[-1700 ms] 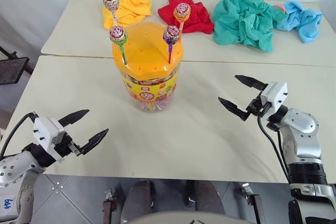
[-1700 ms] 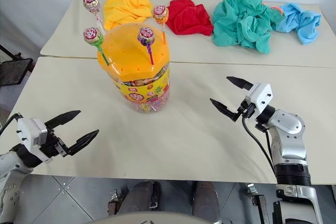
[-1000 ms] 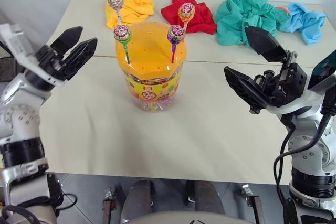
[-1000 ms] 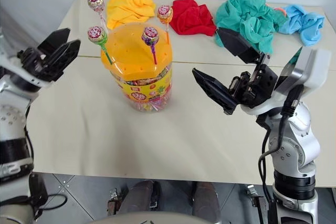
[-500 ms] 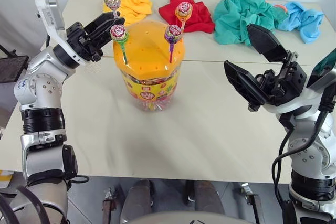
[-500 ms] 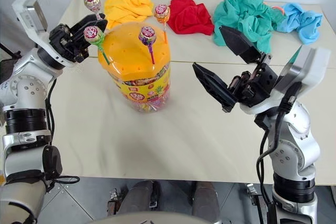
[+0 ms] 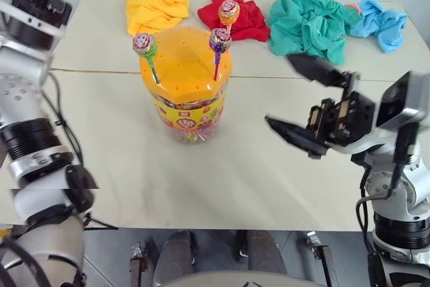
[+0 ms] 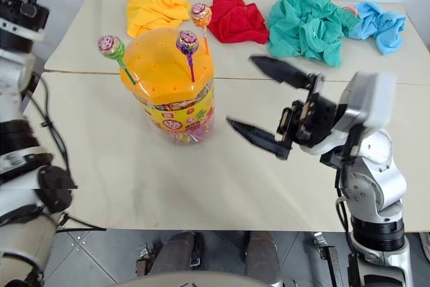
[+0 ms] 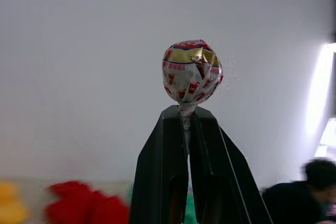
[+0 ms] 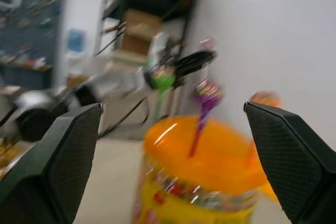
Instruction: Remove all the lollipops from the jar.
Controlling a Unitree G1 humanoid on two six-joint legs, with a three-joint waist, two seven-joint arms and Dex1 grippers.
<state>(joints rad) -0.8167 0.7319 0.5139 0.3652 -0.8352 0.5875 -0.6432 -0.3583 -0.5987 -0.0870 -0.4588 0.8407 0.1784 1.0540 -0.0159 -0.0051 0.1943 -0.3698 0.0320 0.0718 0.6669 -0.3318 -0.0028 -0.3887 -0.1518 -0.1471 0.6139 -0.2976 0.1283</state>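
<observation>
**Left end effector clamped on one lollipop, three in the jar lid**

Pale table [image 7: 222,186] fills the head views, made of two light boards meeting along a seam behind the jar; along its far edge lie four crumpled cloths, a yellow cloth [image 7: 156,6], a red cloth [image 7: 247,19], a teal cloth [image 7: 310,19] and a blue cloth [image 7: 380,21]; a plain white wall stands beyond.

Jar [image 7: 186,89] stands upright on the near board, left of centre, with its domed orange lid on and its yellow label facing the camera; three lollipops rise from holes in the lid: a green-stick lollipop [image 7: 144,45] at the lid's left edge, leaning outward; a purple-stick lollipop [image 7: 219,40] towards the right side; an orange-stick lollipop [image 7: 228,11] at the back, its head showing against the red cloth.

Left end effector [image 9: 187,120] has its two black fingers pressed together on the stick of a fourth lollipop [image 9: 191,73], whose red, white and gold wrapped head sits just above the fingertips, against the white wall; in the head views the left arm reaches up at the far left of the picture, well clear of the jar.

Right end effector [image 7: 304,102] hovers over the table to the right of the jar, pointing towards it, fingers spread wide with nothing between them; it is near the jar but apart from it.
</observation>
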